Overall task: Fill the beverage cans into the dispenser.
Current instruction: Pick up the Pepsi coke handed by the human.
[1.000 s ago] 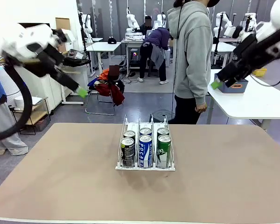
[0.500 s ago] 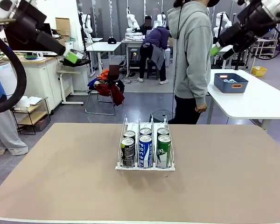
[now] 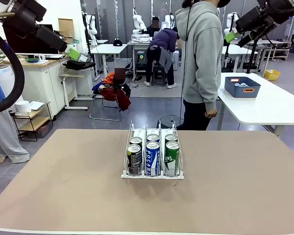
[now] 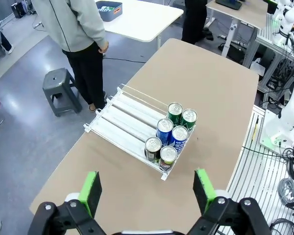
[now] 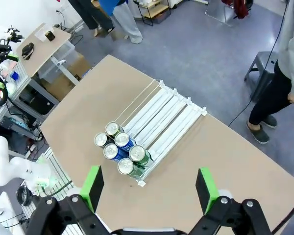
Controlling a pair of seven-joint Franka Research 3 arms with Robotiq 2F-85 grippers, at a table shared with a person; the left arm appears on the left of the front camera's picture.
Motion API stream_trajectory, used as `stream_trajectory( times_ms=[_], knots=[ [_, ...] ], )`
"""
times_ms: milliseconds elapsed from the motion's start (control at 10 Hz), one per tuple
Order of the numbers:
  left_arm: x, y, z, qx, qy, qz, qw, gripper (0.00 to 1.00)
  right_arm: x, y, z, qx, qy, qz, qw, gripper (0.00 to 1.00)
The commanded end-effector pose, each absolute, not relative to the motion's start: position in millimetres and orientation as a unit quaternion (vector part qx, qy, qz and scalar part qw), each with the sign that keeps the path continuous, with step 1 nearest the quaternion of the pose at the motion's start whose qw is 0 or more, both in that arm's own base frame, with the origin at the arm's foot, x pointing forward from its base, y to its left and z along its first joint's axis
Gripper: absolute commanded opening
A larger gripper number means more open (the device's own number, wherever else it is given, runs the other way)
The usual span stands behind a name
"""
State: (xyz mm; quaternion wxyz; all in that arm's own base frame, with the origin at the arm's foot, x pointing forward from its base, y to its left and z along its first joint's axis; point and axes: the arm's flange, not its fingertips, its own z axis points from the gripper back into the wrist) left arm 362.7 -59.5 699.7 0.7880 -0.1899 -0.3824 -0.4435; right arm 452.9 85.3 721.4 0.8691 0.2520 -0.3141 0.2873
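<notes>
Wire-framed dispenser (image 4: 120, 117) holds six beverage cans (image 4: 169, 134), two in each lane.

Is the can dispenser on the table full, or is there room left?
Partly full. Six cans stand two per lane at one end of the dispenser; the rest of each lane is bare.
</notes>
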Motion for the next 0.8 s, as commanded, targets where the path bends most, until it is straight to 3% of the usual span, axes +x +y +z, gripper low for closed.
stream_trajectory(
  times_ms=[0, 400, 700],
  knots=[
    [363.1, -57.0, 697.2, -0.204, -0.381, -0.450, 0.781, 1.00, 451.3, 84.2, 724.1, 0.250, -0.319, 0.288, 0.868, 1.00],
    [363.1, -57.0, 697.2, -0.204, -0.381, -0.450, 0.781, 1.00, 423.6, 42.7, 765.6, 0.215, -0.338, 0.425, 0.812, 1.00],
    [363.1, -57.0, 697.2, -0.204, -0.381, -0.450, 0.781, 1.00, 421.1, 53.0, 771.1, 0.228, -0.338, 0.396, 0.823, 1.00]
  ],
)
